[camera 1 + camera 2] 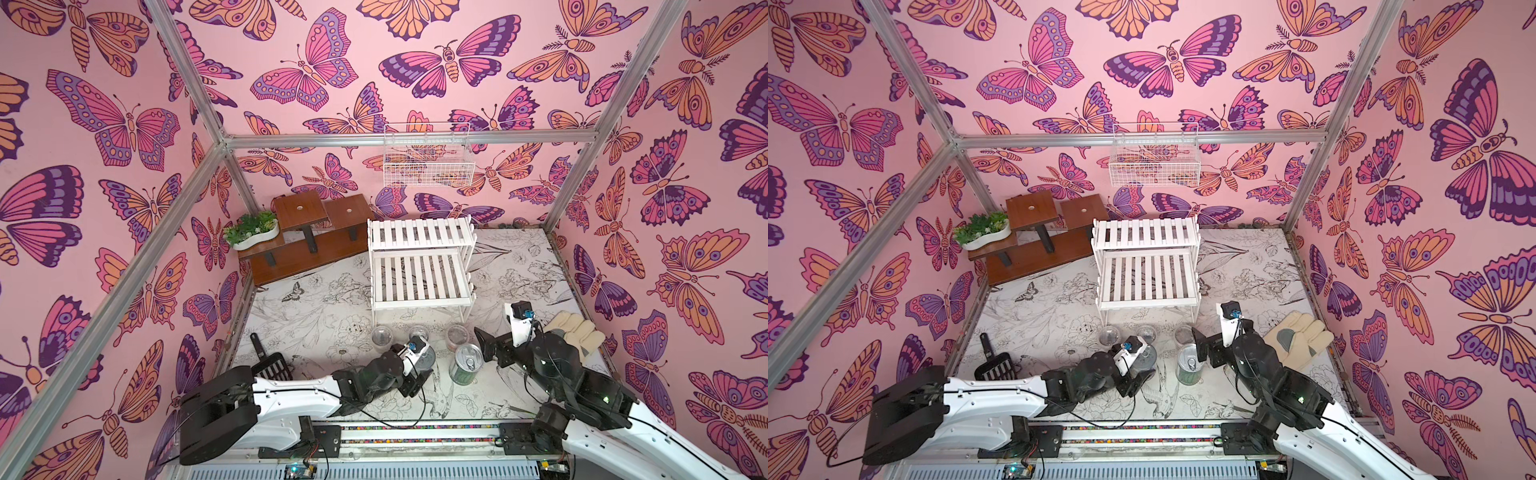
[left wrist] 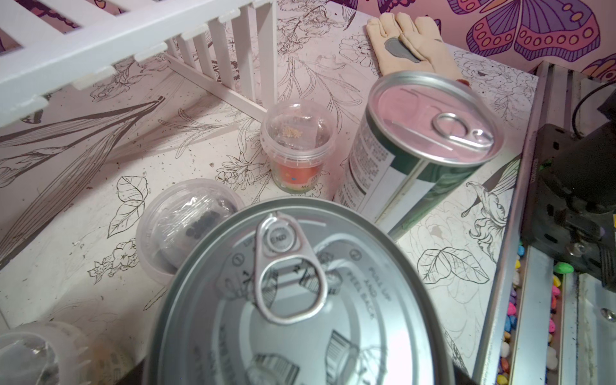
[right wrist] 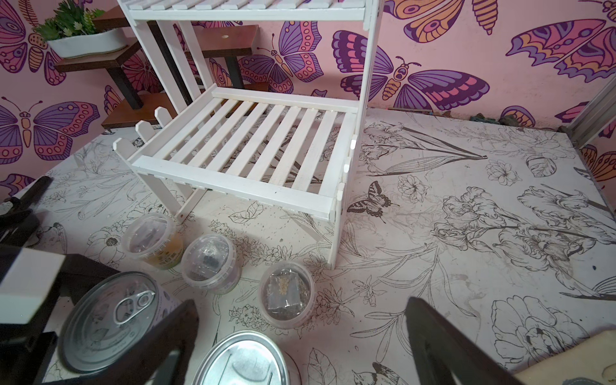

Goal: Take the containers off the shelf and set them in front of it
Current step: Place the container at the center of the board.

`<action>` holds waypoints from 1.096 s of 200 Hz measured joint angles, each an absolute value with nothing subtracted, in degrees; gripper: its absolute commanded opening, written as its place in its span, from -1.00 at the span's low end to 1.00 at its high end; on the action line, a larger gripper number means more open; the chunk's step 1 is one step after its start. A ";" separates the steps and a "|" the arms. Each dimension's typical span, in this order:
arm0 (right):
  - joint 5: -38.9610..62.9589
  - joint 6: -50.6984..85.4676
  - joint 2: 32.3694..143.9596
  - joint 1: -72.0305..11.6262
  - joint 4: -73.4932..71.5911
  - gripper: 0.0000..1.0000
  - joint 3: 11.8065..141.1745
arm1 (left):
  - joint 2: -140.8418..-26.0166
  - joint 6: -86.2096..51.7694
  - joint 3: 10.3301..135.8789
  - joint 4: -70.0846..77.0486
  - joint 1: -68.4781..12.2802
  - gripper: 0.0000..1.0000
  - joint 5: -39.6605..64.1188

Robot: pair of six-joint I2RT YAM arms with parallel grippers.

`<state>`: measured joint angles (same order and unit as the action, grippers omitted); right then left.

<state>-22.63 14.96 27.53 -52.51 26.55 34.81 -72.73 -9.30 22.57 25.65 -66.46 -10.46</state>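
— If off the white slatted shelf (image 3: 233, 186), where are the clear plastic cups (image 3: 210, 263) and metal cans (image 1: 467, 359)?
— On the flowery bench (image 3: 433, 260), just before it, though for one can, can't tell whether it rests there or is held above. The right gripper (image 1: 484, 347) has jaws spread; the left gripper (image 1: 419, 362) has its jaws set apart around that one can, gripping it or not, can't tell.

Floral tabletop (image 1: 316, 299) carries shelf (image 1: 419, 274), brown stand (image 1: 307, 253), three cups (image 3: 210, 261), green-labelled can (image 1: 467, 363), glove (image 1: 575, 332), scoop (image 1: 272, 365).

The left arm (image 1: 291, 395) and right arm (image 1: 582, 386) share glossy white shells over black joints — thin black cables loop beside them. The right gripper (image 1: 485, 347) has matt black, wedge-shaped fingers (image 3: 443, 340).
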 measured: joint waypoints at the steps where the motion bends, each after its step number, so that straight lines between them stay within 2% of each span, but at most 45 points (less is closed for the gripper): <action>1: -22.63 14.96 27.51 -52.49 26.55 0.99 34.81 | -72.86 -9.32 22.55 25.78 -66.46 0.31 -10.46; 94: -22.65 14.96 27.38 -52.21 26.57 0.98 34.50 | -84.55 -9.43 21.39 38.87 -66.46 0.43 -12.05; 219: -22.65 14.98 26.76 -52.14 26.59 0.99 34.37 | -86.28 -9.28 21.39 42.00 -66.46 0.94 -14.46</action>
